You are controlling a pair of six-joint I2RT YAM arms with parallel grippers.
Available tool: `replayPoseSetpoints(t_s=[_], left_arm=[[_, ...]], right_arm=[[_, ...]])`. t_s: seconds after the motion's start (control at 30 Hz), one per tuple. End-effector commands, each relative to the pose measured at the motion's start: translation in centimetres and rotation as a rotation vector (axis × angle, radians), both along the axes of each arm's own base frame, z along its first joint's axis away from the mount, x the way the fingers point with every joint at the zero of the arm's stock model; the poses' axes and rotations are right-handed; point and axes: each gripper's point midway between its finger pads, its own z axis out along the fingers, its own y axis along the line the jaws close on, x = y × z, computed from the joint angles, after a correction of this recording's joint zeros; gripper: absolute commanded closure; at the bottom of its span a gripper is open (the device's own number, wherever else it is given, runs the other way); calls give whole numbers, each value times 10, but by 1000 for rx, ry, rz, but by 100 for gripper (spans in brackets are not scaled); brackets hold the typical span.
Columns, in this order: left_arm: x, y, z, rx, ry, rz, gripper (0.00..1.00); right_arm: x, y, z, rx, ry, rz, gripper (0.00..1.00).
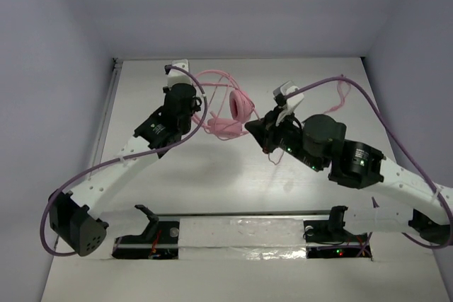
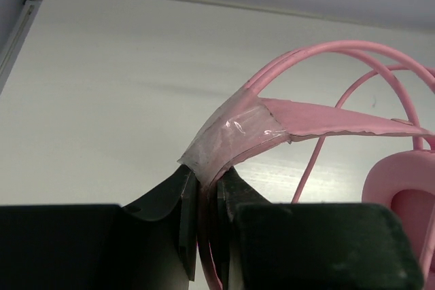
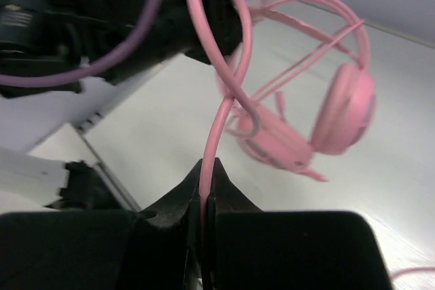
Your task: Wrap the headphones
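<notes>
While the left gripper pinches the taped headband to steady the headphones between both grippers, the right gripper, just right of the earcups, is clamped on the cord, I'd guess ready to loop it around.

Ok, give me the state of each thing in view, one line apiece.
headphones: held by the headband, earcups hanging clear of the table.
headband: taped at one end, pinched there.
tape: wrapped round the headband, crinkled.
cord: looped upward, pinched at its lower run.
left gripper: shut on the headband.
right gripper: shut on the cord.
</notes>
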Motion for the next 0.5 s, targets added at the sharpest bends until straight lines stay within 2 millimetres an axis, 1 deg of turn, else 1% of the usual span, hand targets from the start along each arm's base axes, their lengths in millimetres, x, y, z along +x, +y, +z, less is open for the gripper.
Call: replayPoseSetpoints(t_s=[0.0, 0.03, 0.07, 0.13, 0.17, 0.2, 0.23, 0.27, 0.3, 0.33, 0.37, 0.4, 0.47], left_arm=[[-17, -14, 41, -89, -93, -144, 100], [-21, -17, 41, -93, -84, -174, 100], [-26, -17, 46, -79, -92, -203, 100], [-36, -30, 47, -63, -79, -317, 100], [-40, -35, 48, -57, -73, -361, 100], [-45, -39, 50, -33, -69, -409, 100], [-50, -41, 53, -34, -61, -434, 100], [-58, -49, 58, -49, -67, -505, 100], [-65, -55, 62, -46, -60, -559, 100], [-66, -54, 63, -36, -55, -562, 100], [-69, -57, 63, -26, -45, -596, 100], [-71, -57, 63, -12, -37, -604, 100], [-75, -57, 58, 19, -11, -633, 100]], right_arm=[[28, -25, -4, -141, -78, -149, 100], [36, -29, -10, -162, -82, -179, 100], [48, -37, -12, -175, -84, -222, 100], [59, -41, -14, -173, -83, -245, 100], [67, -46, -22, -194, -86, -268, 100], [72, -45, -22, -182, -92, -276, 100], [76, -45, -26, -188, -87, -283, 100], [80, -46, -34, -208, -82, -292, 100], [86, -47, -37, -212, -87, -306, 100], [88, -49, -39, -216, -85, -315, 100], [92, -50, -43, -223, -80, -326, 100], [97, -54, -43, -221, -77, -344, 100], [100, -56, -38, -192, -85, -339, 100]])
